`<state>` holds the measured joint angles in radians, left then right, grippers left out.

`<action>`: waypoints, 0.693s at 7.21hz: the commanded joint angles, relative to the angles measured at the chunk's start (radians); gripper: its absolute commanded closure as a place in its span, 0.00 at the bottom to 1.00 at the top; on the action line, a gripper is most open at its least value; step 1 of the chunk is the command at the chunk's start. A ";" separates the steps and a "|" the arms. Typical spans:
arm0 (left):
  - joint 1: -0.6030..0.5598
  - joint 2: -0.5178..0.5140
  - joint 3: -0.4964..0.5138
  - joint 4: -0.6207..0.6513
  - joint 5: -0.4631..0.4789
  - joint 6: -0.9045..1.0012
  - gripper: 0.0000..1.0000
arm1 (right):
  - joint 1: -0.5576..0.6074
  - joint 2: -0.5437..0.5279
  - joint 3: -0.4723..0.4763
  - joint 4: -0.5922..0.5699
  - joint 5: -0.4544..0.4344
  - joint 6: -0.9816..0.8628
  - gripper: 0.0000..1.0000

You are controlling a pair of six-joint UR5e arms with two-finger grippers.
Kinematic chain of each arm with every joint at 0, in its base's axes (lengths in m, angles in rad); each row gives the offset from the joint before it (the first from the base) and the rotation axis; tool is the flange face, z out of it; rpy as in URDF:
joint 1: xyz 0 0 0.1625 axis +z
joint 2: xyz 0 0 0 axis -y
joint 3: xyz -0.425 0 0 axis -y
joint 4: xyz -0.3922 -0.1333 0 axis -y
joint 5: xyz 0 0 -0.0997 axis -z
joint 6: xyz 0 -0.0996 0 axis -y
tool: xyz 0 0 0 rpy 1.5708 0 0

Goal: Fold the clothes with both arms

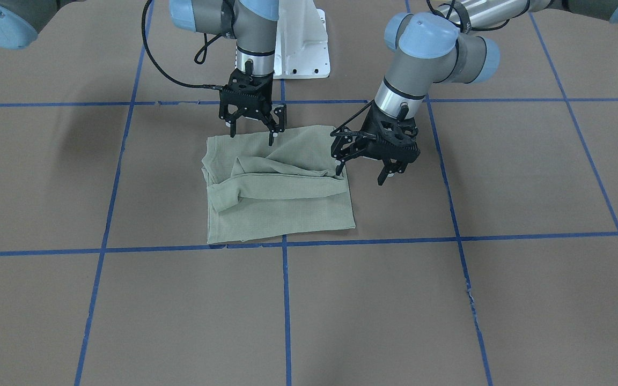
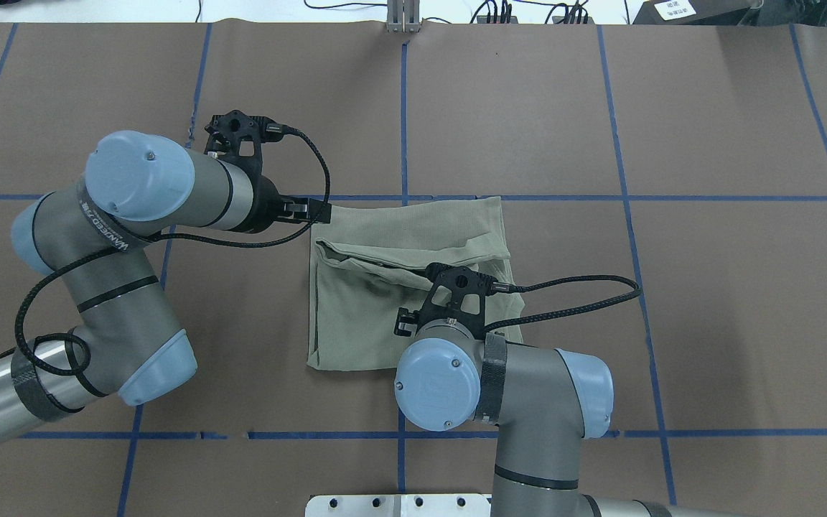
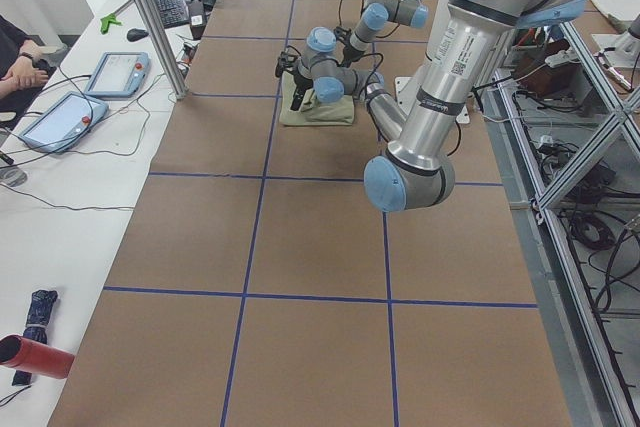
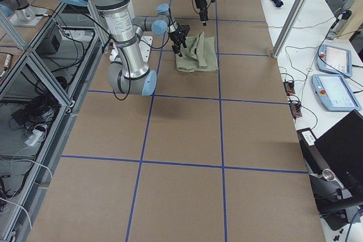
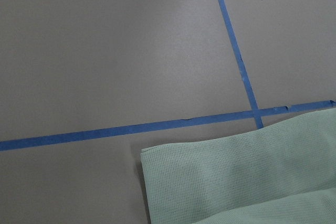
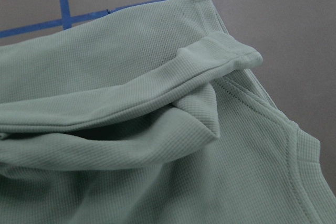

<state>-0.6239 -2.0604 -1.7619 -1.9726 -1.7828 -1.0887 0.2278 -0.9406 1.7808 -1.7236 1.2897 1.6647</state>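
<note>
The folded shirt (image 1: 282, 212) lies on the table (image 1: 502, 177). The left gripper (image 1: 361, 176) sits at its side edge and the right gripper (image 1: 251, 134) over its robot-side edge — both spread wide, empty.

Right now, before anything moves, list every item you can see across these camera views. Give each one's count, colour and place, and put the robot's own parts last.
pale sage-green knit long-sleeved shirt: one, green, partly folded at the table's middle.
brown paper-covered table: one, brown, with a blue tape grid.
white metal pedestal: one, white, at the robot's base.
handheld touchscreen units: two, pale blue, on the side bench.
red cylinder: one, red, at the side bench's end.
person: one, dark sleeve, at the side bench's edge.
robot arms: two, silver-grey with light-blue caps, over the table.
left fingers: one pair, black, open, at the shirt's edge.
right fingers: one pair, black, open, over the shirt's edge nearest the robot.
</note>
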 commanded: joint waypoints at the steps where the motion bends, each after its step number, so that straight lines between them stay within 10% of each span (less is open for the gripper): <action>1: 0.001 0.000 -0.001 0.000 -0.001 -0.002 0.00 | 0.044 0.008 -0.044 0.009 -0.001 -0.054 0.00; 5: 0.001 0.002 -0.007 0.000 -0.001 -0.002 0.00 | 0.134 0.092 -0.161 0.007 0.046 -0.091 0.00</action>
<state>-0.6228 -2.0589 -1.7676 -1.9727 -1.7840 -1.0907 0.3197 -0.8626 1.6398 -1.7160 1.3108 1.5991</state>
